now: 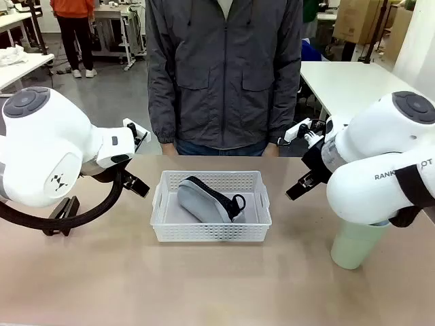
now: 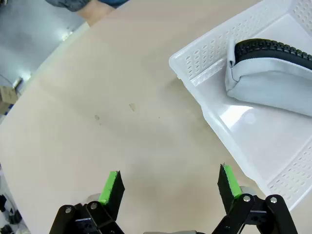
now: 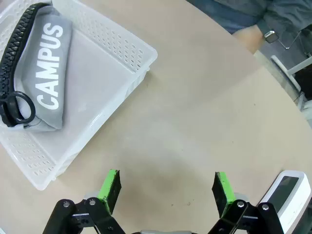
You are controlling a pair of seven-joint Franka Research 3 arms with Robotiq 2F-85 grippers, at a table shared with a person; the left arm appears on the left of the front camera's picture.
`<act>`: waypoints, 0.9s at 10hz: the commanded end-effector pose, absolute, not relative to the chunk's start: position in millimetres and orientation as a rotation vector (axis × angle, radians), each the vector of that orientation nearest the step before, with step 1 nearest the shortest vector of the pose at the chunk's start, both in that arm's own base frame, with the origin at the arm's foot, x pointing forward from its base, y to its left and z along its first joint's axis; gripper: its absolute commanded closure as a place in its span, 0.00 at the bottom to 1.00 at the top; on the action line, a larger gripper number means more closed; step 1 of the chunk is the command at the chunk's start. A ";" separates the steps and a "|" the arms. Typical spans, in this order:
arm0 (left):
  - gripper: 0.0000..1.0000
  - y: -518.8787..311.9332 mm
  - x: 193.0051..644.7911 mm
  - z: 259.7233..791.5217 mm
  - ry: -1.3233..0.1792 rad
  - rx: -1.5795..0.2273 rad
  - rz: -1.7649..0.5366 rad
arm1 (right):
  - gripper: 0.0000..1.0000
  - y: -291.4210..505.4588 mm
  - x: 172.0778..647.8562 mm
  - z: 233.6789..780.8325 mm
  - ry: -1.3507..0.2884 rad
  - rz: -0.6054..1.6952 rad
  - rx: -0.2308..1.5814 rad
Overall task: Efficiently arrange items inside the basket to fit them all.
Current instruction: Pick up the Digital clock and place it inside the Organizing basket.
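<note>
The white perforated basket [image 1: 167,231] stands mid-table. In it a grey pencil case with a black zipper lies on its side, slanting across the floor. The left wrist view has the basket [image 2: 204,51] and pencil case at upper right. The right wrist view has the basket [image 3: 139,46] and the pencil case [image 3: 48,68], printed CAMPUS, at upper left. My left gripper [image 2: 170,183] hangs open over bare table left of the basket. Right of the basket, my right gripper [image 3: 165,187] is open and holds nothing. A pale-green cup [image 1: 353,248] stands upright under my right arm.
A person in a dark grey jacket [image 1: 224,75] stands at the far edge, one hand [image 3: 251,36] with a watch resting near the table. A white rounded object with a grey face [image 3: 287,192] lies by my right gripper. Bare table surrounds the basket.
</note>
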State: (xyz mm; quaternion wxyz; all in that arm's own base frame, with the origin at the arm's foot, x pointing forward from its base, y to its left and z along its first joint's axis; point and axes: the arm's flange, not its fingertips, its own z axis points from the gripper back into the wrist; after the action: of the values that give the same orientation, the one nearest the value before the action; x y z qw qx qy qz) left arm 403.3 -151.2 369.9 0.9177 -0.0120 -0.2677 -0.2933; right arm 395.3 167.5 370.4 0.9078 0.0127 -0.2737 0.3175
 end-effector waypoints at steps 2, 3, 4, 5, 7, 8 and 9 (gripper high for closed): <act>0.00 -151.2 403.3 370.0 -0.551 -0.025 -0.603 | 0.00 167.5 395.3 370.4 -0.565 0.655 0.026; 0.00 -151.2 403.3 370.0 -0.551 -0.025 -0.603 | 0.00 167.5 395.3 370.4 -0.565 0.655 0.026; 0.00 -151.2 403.3 370.0 -0.551 -0.025 -0.603 | 0.00 167.5 395.3 370.4 -0.565 0.655 0.026; 0.00 -151.2 403.3 370.0 -0.551 -0.025 -0.603 | 0.00 167.5 395.3 370.4 -0.565 0.655 0.026; 0.00 -151.2 403.3 370.0 -0.551 -0.025 -0.603 | 0.00 167.5 395.3 370.4 -0.565 0.655 0.026; 0.00 -151.2 403.3 370.0 -0.551 -0.025 -0.603 | 0.00 167.5 395.3 370.4 -0.565 0.655 0.026; 0.00 -151.2 403.3 370.0 -0.551 -0.025 -0.603 | 0.00 167.5 395.3 370.4 -0.565 0.655 0.026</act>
State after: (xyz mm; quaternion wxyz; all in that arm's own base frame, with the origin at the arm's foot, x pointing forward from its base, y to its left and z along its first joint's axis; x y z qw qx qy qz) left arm 403.3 -151.2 369.9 0.9178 -0.0121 -0.2677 -0.2931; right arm 395.3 167.6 370.2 0.9077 0.0124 -0.2735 0.3181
